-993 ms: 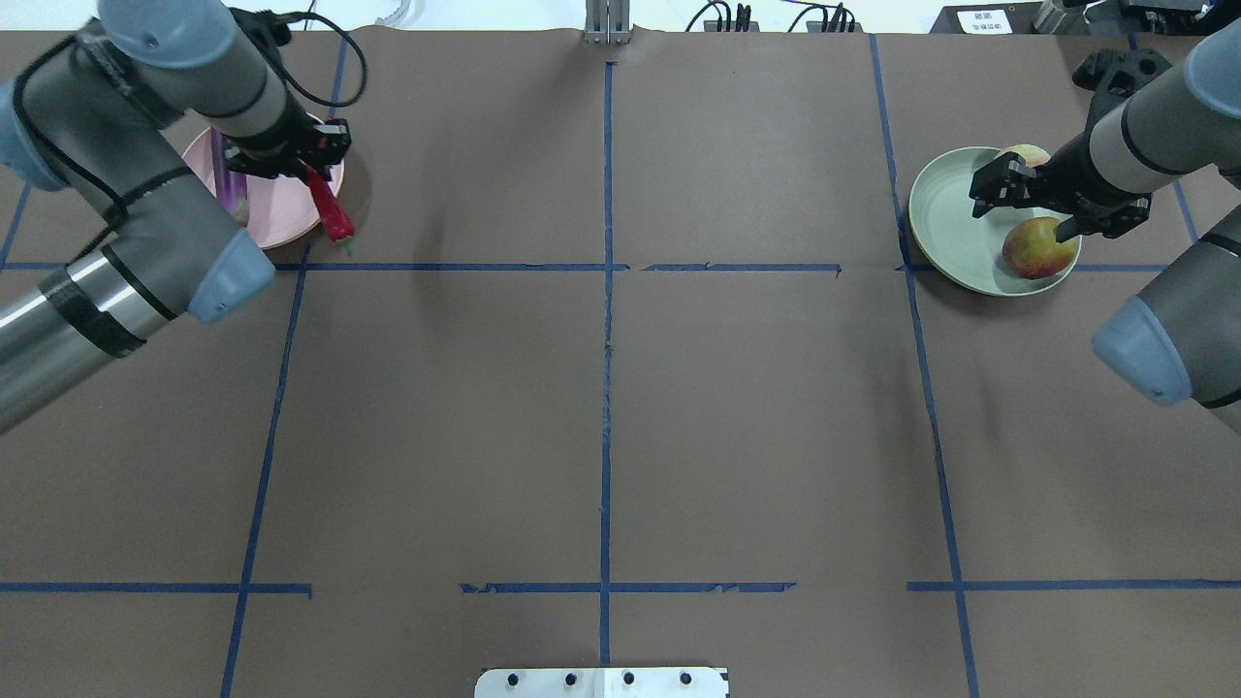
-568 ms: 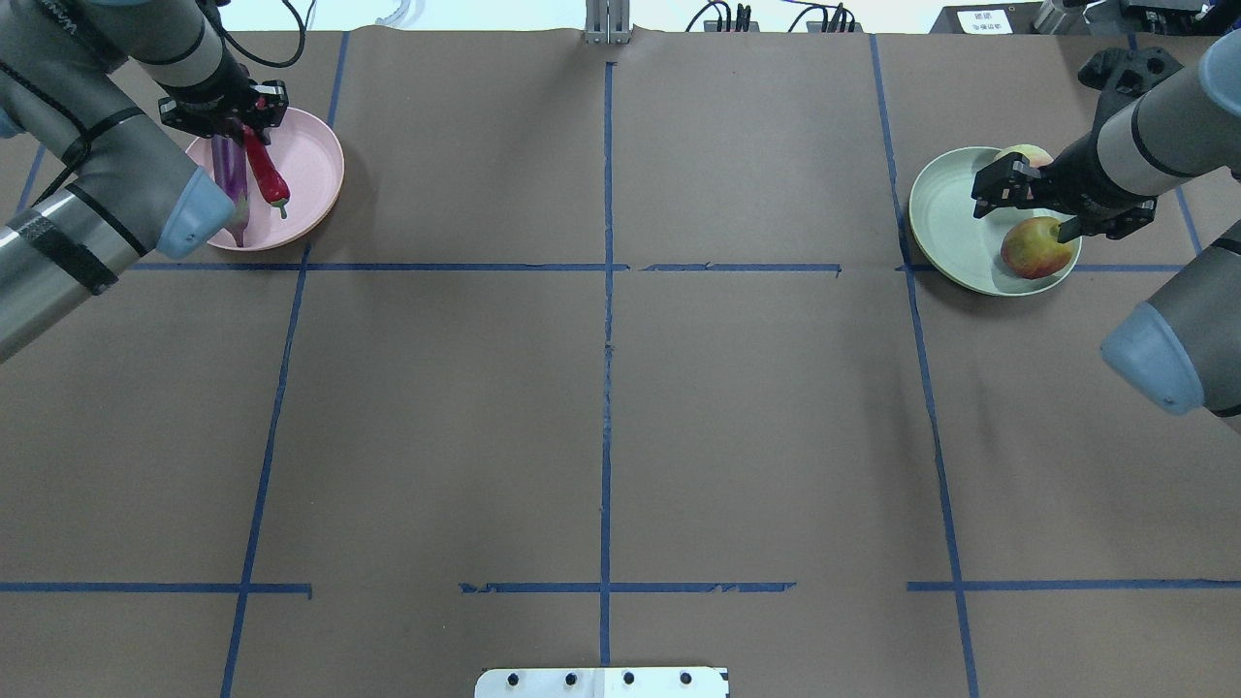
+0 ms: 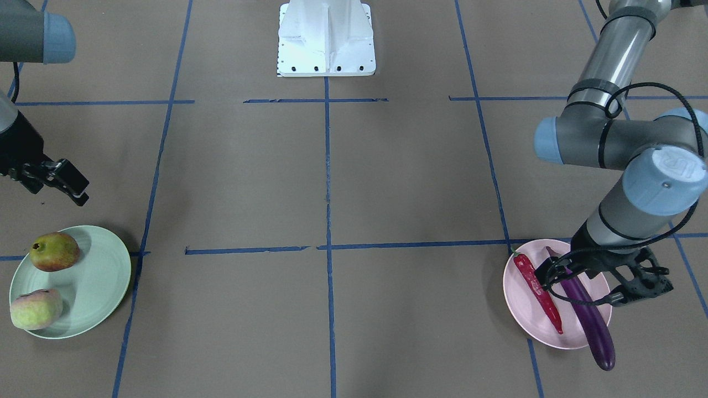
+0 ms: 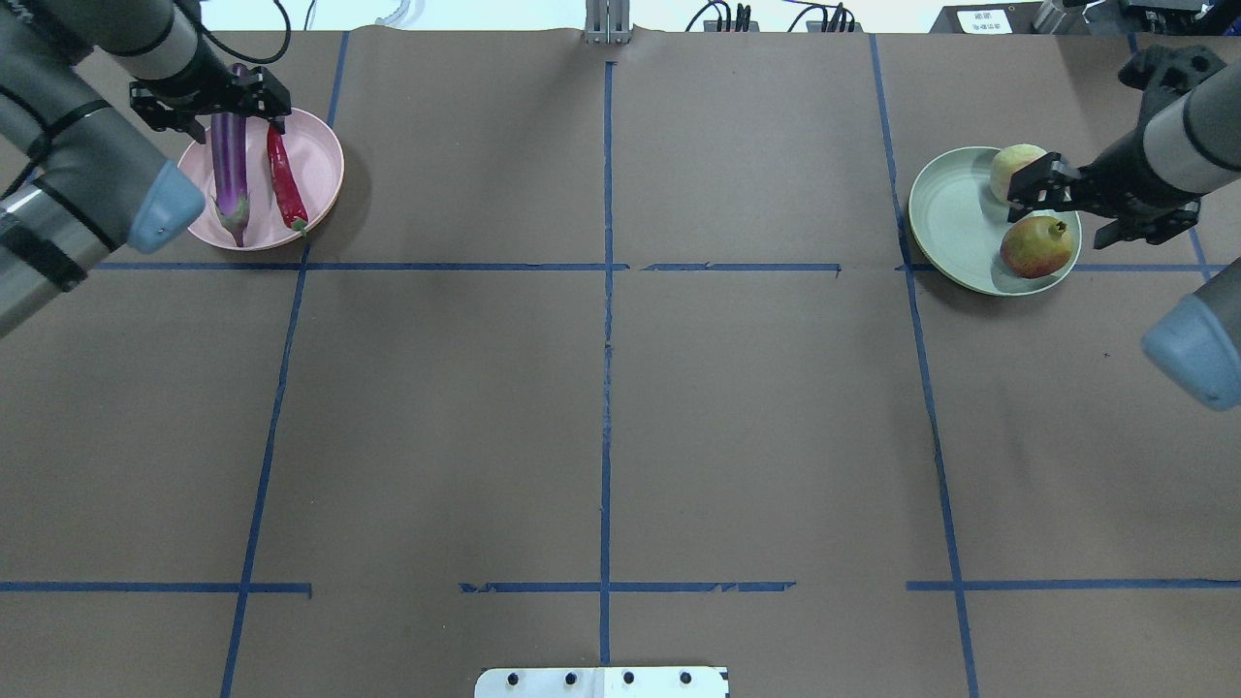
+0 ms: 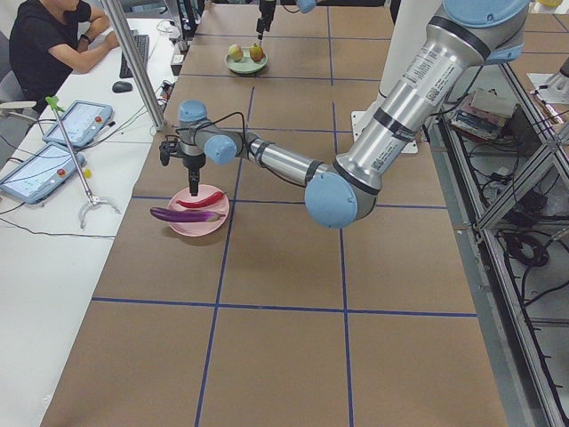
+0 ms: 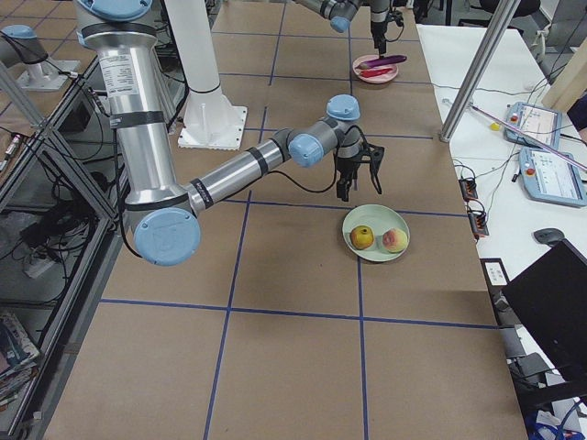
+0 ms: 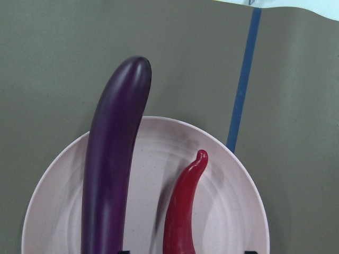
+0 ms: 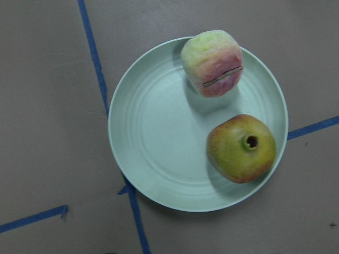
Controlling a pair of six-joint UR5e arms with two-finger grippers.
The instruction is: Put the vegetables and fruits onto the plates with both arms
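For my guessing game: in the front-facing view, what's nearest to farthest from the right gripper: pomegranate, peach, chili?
1. Red-green crowned pomegranate, mint plate's side toward right gripper.
2. Pale pink-blushed peach, same plate's far side.
3. Curved red chili, pink plate opposite.

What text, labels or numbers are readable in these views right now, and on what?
"UR": logo on the left arm's blue joint cap.
White sign at the overhead view's top right: two lines, too blurred to read.
Sticker on the left arm's silver tube: too small to read.
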